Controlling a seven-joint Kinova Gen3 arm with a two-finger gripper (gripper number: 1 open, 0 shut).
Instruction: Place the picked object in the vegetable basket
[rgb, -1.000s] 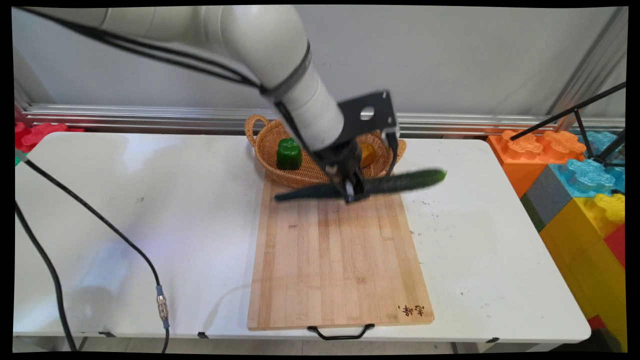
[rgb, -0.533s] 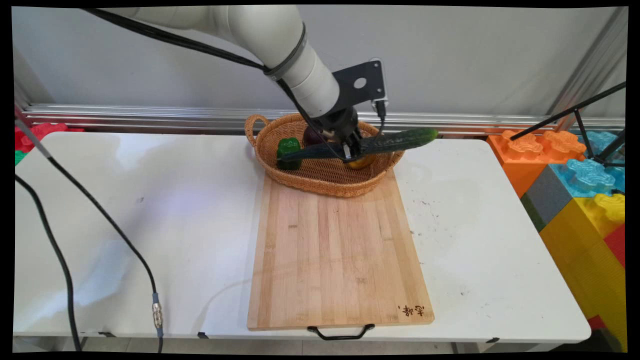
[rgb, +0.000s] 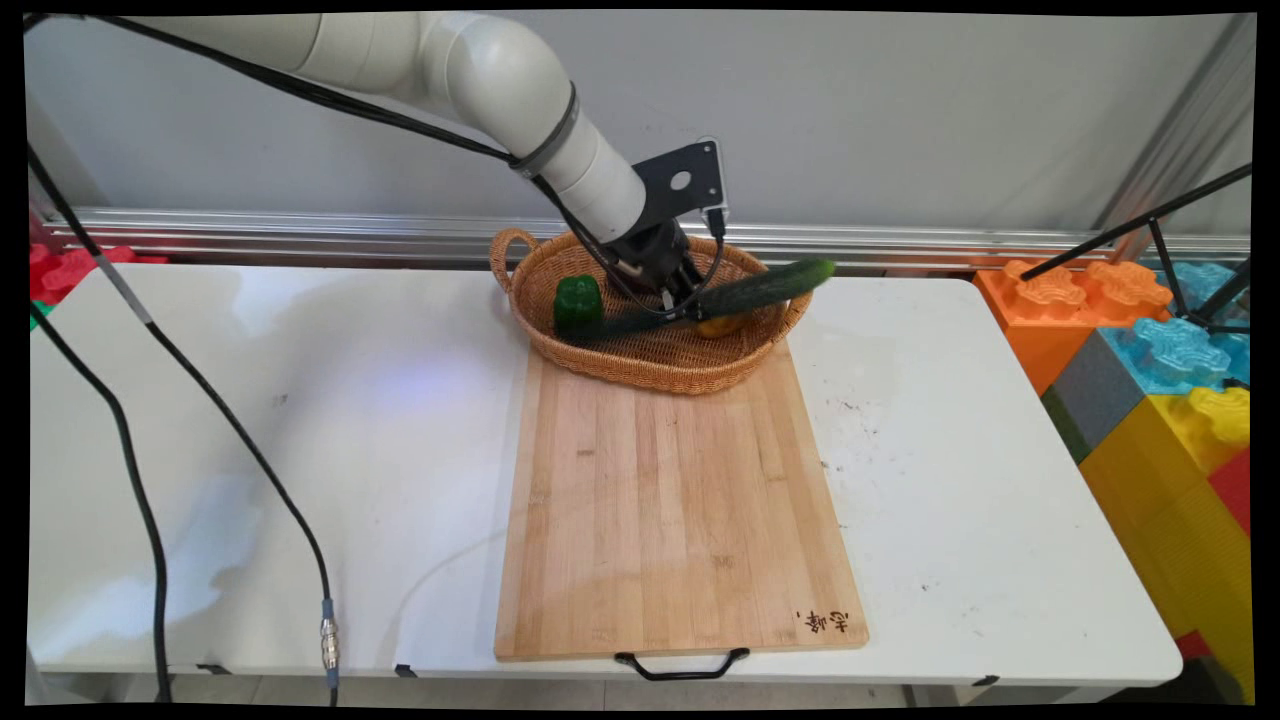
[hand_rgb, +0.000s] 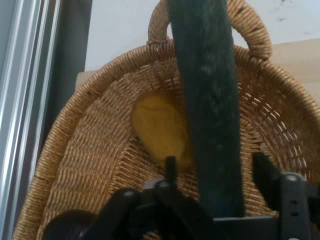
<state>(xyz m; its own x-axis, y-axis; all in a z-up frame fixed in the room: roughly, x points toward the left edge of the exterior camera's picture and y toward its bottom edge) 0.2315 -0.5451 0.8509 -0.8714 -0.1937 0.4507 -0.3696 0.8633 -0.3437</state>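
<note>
Black two-finger gripper (rgb: 680, 303) low inside the oval woven wicker basket (rgb: 640, 362) at table's far side, just beyond the long bamboo cutting board (rgb: 677, 510). Long dark-green cucumber (rgb: 760, 287) lies between the fingers; hand view shows gaps either side of it, so grip looks slack, fingers parted rather than clamped. Cucumber's long axis runs across the basket, right end raised over the rim, left end down by the small green bell pepper (rgb: 578, 305). Yellow rounded fruit (hand_rgb: 161, 129) sits on basket floor just beside and under the cucumber
</note>
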